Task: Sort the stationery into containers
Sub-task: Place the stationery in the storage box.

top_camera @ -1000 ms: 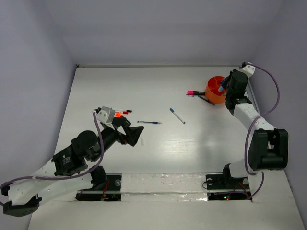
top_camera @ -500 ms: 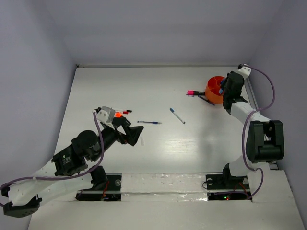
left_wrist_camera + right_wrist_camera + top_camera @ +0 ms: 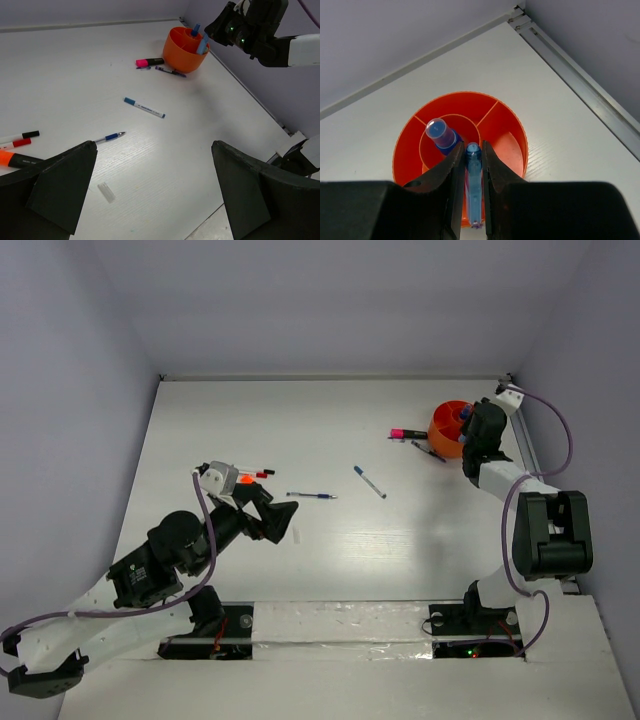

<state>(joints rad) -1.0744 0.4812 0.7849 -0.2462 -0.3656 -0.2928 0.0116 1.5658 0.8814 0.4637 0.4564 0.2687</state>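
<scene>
White table (image 3: pixel 330 430), right wall close behind the work. Left gripper (image 3: pixel 278 522) hangs high over the near-left table, jaws spread wide, nothing between them. Right gripper (image 3: pixel 472 150) is poised over the orange cup (image 3: pixel 507 145) at the far right, jaws clamped on a light blue pen (image 3: pixel 474 192). The pen's lower end sits by the cup's near rim, and I cannot tell if it is inside. Main risk: released here, the pen may catch a divider or the rim, lever out, or tip the light cup. A dark blue marker (image 3: pixel 441 134) already stands in the middle ring and crowds the drop. The pink marker (image 3: pixel 150 62) and dark pen (image 3: pixel 170 71) lie just beside the cup, so a nudged cup could scatter them. The white pen (image 3: pixel 144 107) and thin blue pen (image 3: pixel 109 137) lie mid-table and could roll when pinched
</scene>
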